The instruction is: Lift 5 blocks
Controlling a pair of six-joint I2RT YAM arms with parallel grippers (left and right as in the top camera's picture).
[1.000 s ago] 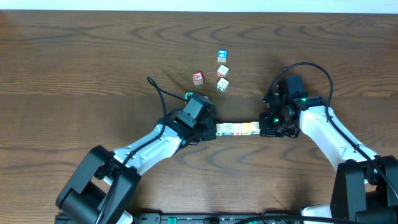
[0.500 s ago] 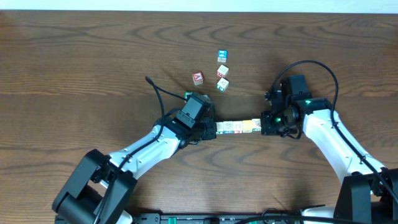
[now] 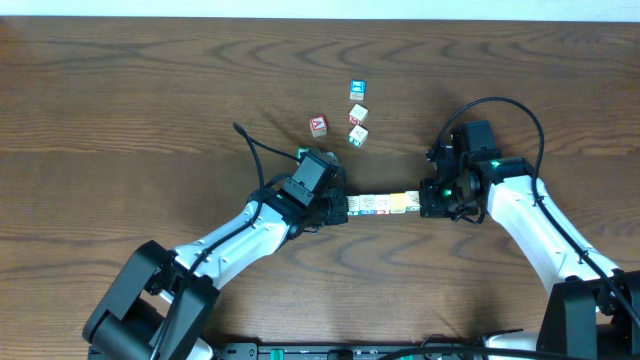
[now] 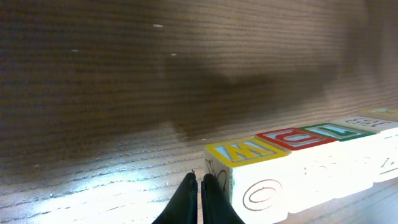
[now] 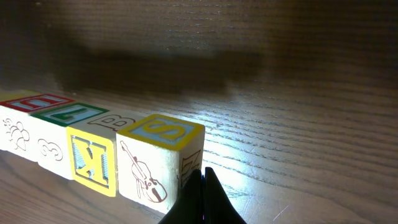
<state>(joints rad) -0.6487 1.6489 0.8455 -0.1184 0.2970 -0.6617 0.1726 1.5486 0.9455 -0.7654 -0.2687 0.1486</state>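
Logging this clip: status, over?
Jaws shut: left gripper and right gripper press opposite ends of row of blocks. Loose cubes lie apart, not in the way.

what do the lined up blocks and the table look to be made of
The blocks look like pale wood, matt, with printed coloured letters and pictures. The table: dark wood or wood-look laminate, judging by streaky grain and slight sheen.

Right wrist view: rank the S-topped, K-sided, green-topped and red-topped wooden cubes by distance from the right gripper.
1. S-topped wooden cube, right beside the right gripper.
2. K-sided cube, next left.
3. Green-topped cube, further left.
4. Red-topped cube, far left edge.
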